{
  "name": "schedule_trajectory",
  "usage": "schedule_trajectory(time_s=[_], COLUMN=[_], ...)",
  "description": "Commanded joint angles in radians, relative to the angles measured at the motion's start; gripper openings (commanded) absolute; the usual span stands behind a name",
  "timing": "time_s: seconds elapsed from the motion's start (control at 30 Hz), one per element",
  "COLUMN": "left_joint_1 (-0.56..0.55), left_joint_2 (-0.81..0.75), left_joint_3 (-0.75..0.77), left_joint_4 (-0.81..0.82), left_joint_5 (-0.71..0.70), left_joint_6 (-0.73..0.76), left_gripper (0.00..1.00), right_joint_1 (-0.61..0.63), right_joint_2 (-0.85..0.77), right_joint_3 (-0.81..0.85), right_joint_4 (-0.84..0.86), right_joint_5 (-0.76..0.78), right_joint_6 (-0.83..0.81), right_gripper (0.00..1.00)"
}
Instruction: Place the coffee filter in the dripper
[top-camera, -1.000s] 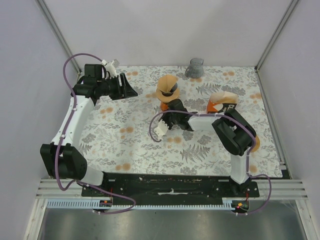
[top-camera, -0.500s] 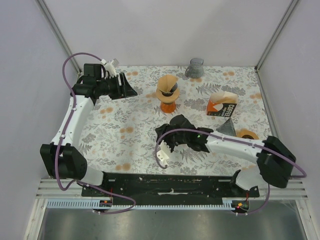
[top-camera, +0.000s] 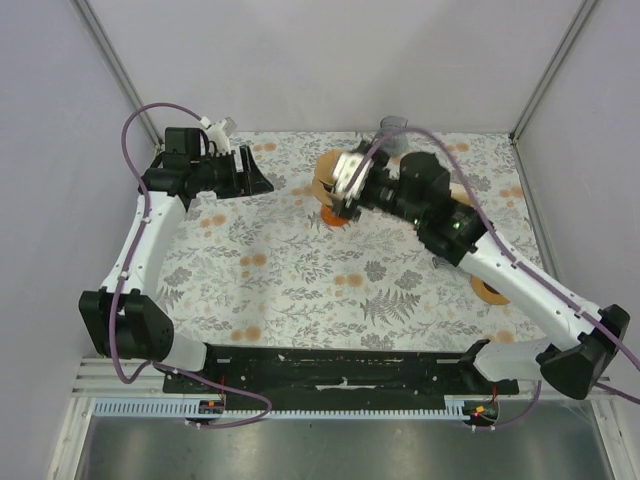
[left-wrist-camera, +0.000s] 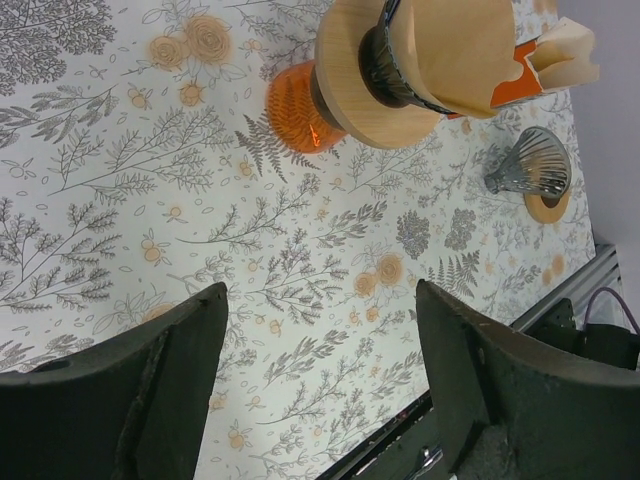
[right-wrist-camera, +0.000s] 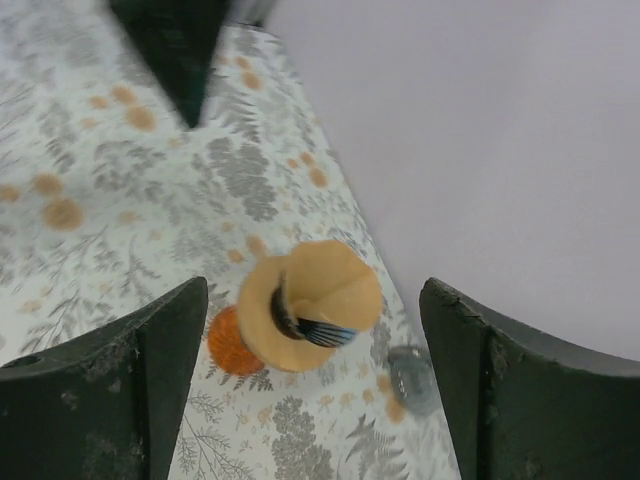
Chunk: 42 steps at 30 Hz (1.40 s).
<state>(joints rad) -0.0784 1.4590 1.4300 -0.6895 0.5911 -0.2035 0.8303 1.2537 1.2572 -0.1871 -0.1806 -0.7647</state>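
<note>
My right gripper lifting away from low spot over floral table where it was half a second ago, now hovering above orange glass dripper with wooden collar. Fingers spread wide, carrying nothing. Tan paper cone filter sitting in dripper mouth, unchanged over last second. Judging placement done, right arm only withdrawing. My left gripper idling far left, jaws parted, empty.

Coffee filter sits in the dripper on the floral table; left end effector spread wide
</note>
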Motion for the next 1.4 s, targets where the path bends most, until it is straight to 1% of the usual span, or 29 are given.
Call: schedule_trajectory(time_s=[0.0,0.03,0.07,0.17,0.23,0.3,0.37,0.47,0.53,0.7,0.73,0.83,0.93,1.03,1.13,1.27,1.37], left_joint_1=[0.008,0.008,0.009,0.011,0.015,0.015,0.017,0.019,0.02,0.023,0.023,0.026,0.026,0.028,0.028,0.028,0.032], left_joint_2=[-0.046,-0.049,-0.052,-0.049,-0.042,-0.032,-0.022,-0.017,-0.014,-0.006,-0.003,0.001,0.009,0.021,0.037,0.06,0.069], left_joint_3=[0.03,0.03,0.033,0.038,0.041,0.044,0.047,0.053,0.055,0.058,0.056,0.058,0.056,0.063,0.069,0.078,0.084], left_joint_4=[-0.008,-0.01,-0.013,-0.019,-0.019,-0.019,-0.021,-0.022,-0.024,-0.027,-0.027,-0.03,-0.031,-0.035,-0.038,-0.041,-0.047], left_joint_5=[-0.036,-0.042,-0.048,-0.063,-0.065,-0.063,-0.068,-0.076,-0.082,-0.085,-0.088,-0.08,-0.063,-0.059,-0.054,-0.053,-0.05], left_joint_6=[0.059,0.064,0.067,0.078,0.079,0.079,0.081,0.087,0.087,0.098,0.099,0.104,0.104,0.104,0.104,0.107,0.11], left_gripper=[0.82,0.82,0.82,0.82,0.82,0.82,0.82,0.82,0.82,0.82,0.82,0.82,0.81,0.81,0.81,0.81,0.8], right_joint_1=[-0.216,-0.244,-0.272,-0.364,-0.44,-0.534,-0.606,-0.68,-0.698,-0.708,-0.709,-0.708,-0.706,-0.705,-0.7,-0.692,-0.686], right_joint_2=[0.088,0.102,0.116,0.202,0.281,0.378,0.478,0.6,0.677,0.858,0.886,0.961,1.027,1.088,1.145,1.22,1.266], right_joint_3=[0.165,0.182,0.198,0.284,0.372,0.477,0.559,0.637,0.685,0.798,0.815,0.857,0.878,0.927,0.985,1.053,1.1], right_joint_4=[-0.069,-0.069,-0.069,-0.095,-0.129,-0.175,-0.207,-0.189,-0.164,-0.117,-0.115,-0.107,-0.104,-0.124,-0.118,-0.118,-0.126], right_joint_5=[0.008,-0.008,-0.022,-0.031,-0.034,-0.025,-0.028,-0.025,0.015,0.156,0.174,0.307,0.381,0.409,0.397,0.391,0.408], right_joint_6=[0.413,0.438,0.467,0.58,0.719,0.914,1.071,1.244,1.307,1.438,1.468,1.519,1.567,1.587,1.595,1.619,1.631], right_gripper=[0.94,0.97,0.98,0.98,0.96,0.91,0.86,0.81,0.79,0.78,0.76,0.66,0.65,0.64,0.64,0.61,0.58])
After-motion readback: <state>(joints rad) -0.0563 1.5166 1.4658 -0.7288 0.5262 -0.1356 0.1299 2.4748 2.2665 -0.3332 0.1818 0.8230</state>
